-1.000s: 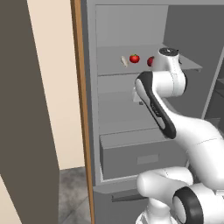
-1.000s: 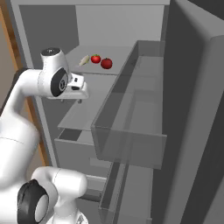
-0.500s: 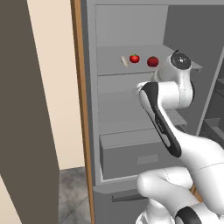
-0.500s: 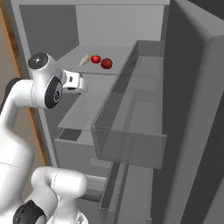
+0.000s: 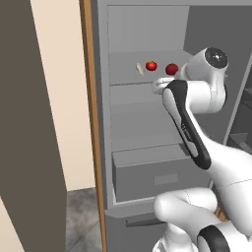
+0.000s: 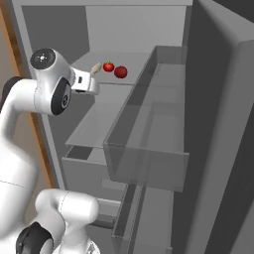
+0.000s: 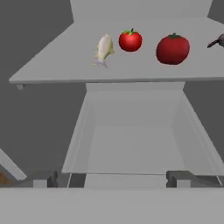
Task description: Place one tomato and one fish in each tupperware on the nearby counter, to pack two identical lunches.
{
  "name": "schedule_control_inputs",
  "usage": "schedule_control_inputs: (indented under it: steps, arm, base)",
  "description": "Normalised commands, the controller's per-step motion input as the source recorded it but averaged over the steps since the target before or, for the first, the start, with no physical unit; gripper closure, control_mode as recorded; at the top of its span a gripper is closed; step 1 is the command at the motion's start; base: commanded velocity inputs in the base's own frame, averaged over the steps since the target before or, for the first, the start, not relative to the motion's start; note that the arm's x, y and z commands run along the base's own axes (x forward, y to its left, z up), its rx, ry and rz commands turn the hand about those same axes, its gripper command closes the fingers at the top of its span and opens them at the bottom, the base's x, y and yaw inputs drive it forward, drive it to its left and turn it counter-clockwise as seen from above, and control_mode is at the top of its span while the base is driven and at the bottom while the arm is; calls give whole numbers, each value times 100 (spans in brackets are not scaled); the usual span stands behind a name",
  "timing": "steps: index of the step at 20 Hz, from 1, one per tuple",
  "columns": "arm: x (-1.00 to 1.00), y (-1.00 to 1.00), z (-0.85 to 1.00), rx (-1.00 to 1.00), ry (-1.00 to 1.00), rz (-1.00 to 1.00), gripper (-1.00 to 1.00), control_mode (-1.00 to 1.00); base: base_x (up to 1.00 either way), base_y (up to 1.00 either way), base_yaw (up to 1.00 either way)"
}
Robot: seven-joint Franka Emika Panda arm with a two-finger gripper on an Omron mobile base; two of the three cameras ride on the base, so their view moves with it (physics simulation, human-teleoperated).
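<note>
Open grey fridge interior. Gripper (image 6: 94, 85): spread wide, empty, short of the upper grey shelf (image 7: 57, 59). On it: pale whitish fish (image 7: 104, 48), small round red tomato (image 7: 130, 40), larger red tomato (image 7: 173, 49). Step: first pick; next, reach forward, close on one item.

In the open fridge (image 5: 147, 147), a pale fish (image 5: 140, 69) and two tomatoes (image 5: 151, 66) (image 5: 171, 69) lie on the upper shelf (image 5: 128, 74), the arm's hand just beside it.
</note>
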Motion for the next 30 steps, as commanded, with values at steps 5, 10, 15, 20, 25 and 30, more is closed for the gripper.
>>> schedule_control_inputs:
  steps: [5, 10, 15, 20, 25, 30]
  arm:
    - [15, 13, 11, 0, -5, 0, -100, -100]
    - [36, 1, 3, 0, 0, 0, -100, -100]
    - [51, 19, 5, 0, 2, -1, -100, -100]
    - [52, 17, 0, 0, 2, 0, -100, -100]
    - [54, 2, 0, 0, 0, 0, -100, -100]
    - [51, 0, 0, 0, 0, -1, -100, -100]
  base:
    - [0, 0, 0]
    - [0, 0, 0]
    - [0, 0, 0]
    - [0, 0, 0]
    - [0, 0, 0]
    - [0, 0, 0]
